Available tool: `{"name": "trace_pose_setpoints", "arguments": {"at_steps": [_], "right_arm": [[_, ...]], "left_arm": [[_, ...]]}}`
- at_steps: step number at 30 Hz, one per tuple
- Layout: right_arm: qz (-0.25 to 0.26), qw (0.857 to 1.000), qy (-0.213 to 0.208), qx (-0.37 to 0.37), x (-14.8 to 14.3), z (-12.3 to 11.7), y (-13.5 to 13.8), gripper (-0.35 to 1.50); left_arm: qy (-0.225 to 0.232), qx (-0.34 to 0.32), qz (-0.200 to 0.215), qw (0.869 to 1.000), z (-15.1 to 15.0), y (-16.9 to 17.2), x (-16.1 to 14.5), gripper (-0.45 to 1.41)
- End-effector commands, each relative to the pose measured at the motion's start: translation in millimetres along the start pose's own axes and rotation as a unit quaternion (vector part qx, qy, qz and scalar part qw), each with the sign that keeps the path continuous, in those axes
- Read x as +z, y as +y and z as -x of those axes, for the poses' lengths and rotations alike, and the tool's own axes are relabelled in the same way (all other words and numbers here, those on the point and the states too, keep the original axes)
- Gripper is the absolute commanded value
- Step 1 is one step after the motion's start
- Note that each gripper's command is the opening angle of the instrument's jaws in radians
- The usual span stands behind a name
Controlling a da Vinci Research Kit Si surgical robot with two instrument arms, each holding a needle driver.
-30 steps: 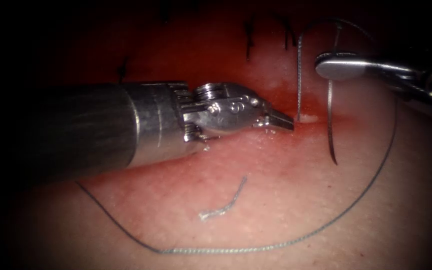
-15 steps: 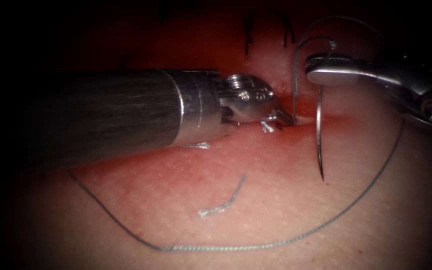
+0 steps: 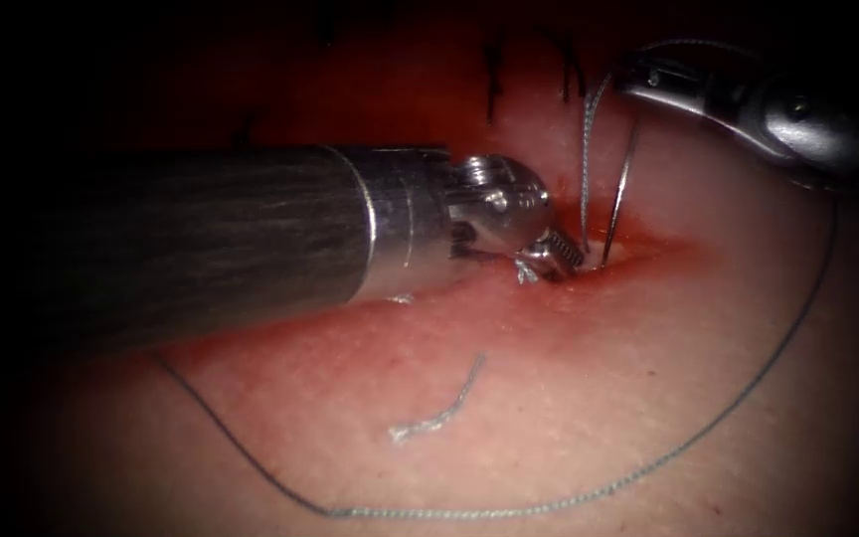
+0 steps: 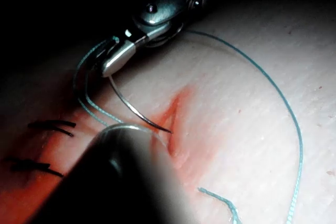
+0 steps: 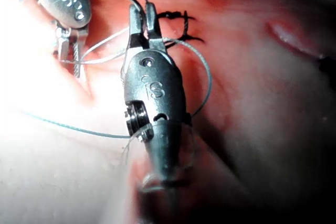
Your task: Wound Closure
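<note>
From above and in front, your right claw [image 3: 638, 72] is clamped on the needle [image 3: 620, 189] near its thread end. Since a second ago you have swung the point from hanging over the skin below the cut to resting at the red cut [image 3: 608, 249], just beside the left claw [image 3: 561, 254]. That left claw presses into the tissue [image 3: 569, 398] at the cut's edge; its jaws look slightly parted, though I cannot be sure whether they pinch the edge. Keep it steady so the edge stays presented, and keep the needle square to the tissue. The thread [image 3: 589, 149] rises from the cut and loops wide across the lower tissue; keep it clear of the point. A loose cut end of thread [image 3: 439, 408] lies below.

From the left wrist, the right claw [image 4: 113, 59] grips the needle [image 4: 136, 111], whose point meets the cut [image 4: 173, 129]. Follow the curve with your wrist; do not push straight.

From the right wrist, the right claw [image 5: 143, 17] is closed on the needle's end, and the thread [image 5: 199, 72] loops behind it. Hold that grip firm.
</note>
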Motion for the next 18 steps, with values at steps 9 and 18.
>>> {"name": "trace_pose_setpoints", "arguments": {"at_steps": [9,18], "right_arm": [[-0.004,0.998,0.012,-0.054,0.9,0.6,-0.7,-0.35],[-0.010,0.991,0.006,-0.133,1.5,1.9,-3.4,-0.35]], "left_arm": [[0.001,0.001,-0.001,1.000,-0.6,-0.8,0.3,0.62],[0.001,-0.006,-0.001,1.000,-0.6,-0.8,0.3,0.51]]}}
